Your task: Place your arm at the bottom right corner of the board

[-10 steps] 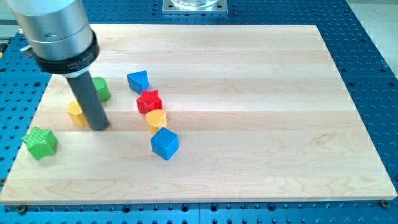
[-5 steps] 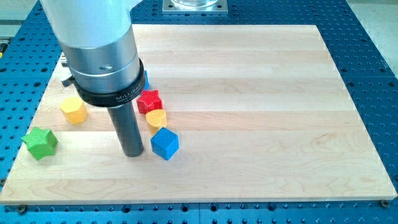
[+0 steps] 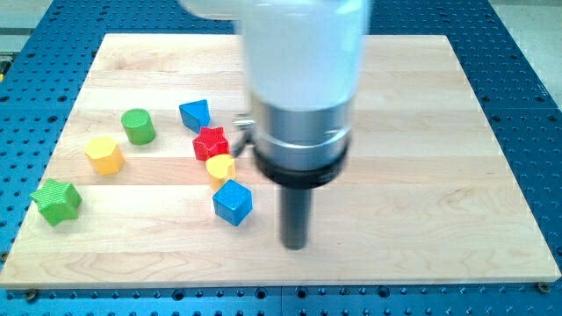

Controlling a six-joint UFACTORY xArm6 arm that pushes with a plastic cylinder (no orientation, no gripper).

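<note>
My tip rests on the wooden board near its bottom edge, a little right of the blue cube. It touches no block. Left of it lie a yellow block, a red star-shaped block and a blue triangular block in a loose column. Farther left are a green cylinder, a yellow hexagonal block and a green star-shaped block. The bottom right corner of the board lies far to the tip's right.
The arm's large silver body hangs over the board's middle and hides part of it. A blue perforated table surrounds the board. A metal mount at the view's top is hidden behind the arm.
My tip has moved steadily to the view's right and slightly down, from beside the yellow hexagonal block, past the blue cube. The blocks have not moved.
</note>
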